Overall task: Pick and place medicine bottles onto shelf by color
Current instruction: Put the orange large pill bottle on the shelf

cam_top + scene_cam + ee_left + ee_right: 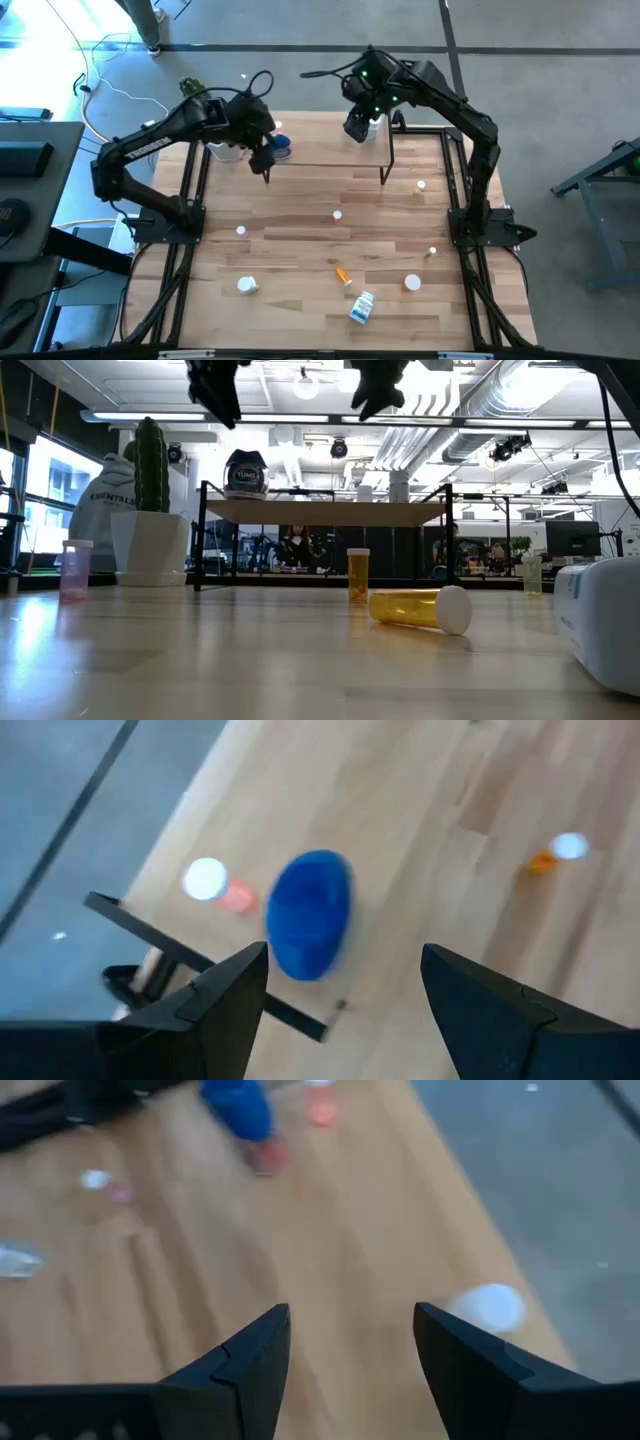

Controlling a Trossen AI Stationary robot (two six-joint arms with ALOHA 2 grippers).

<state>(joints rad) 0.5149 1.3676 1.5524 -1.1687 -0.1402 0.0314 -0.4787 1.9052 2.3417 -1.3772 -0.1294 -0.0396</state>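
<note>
The shelf (330,150) stands at the table's far side, its plank top (325,512) on black legs. A blue bottle (281,148) stands upright on the shelf's left part (246,473). My left gripper (263,152) hovers open just above it, and the blue cap (310,915) shows between the fingers of my left gripper (345,980). My right gripper (358,126) hangs open over the shelf's middle, beside a white bottle (374,122) whose cap (490,1307) lies just outside the fingers of my right gripper (352,1340). Several more bottles are scattered on the table, among them an orange one (343,274) lying on its side (420,607).
The cactus pot (150,540) stands at the table's far left, with a pinkish vial (76,568) beside it. White-capped bottles (241,230) (247,285) (412,283) and a blue-and-white bottle (362,307) lie toward the near edge. An upright orange bottle (358,575) stands mid-table.
</note>
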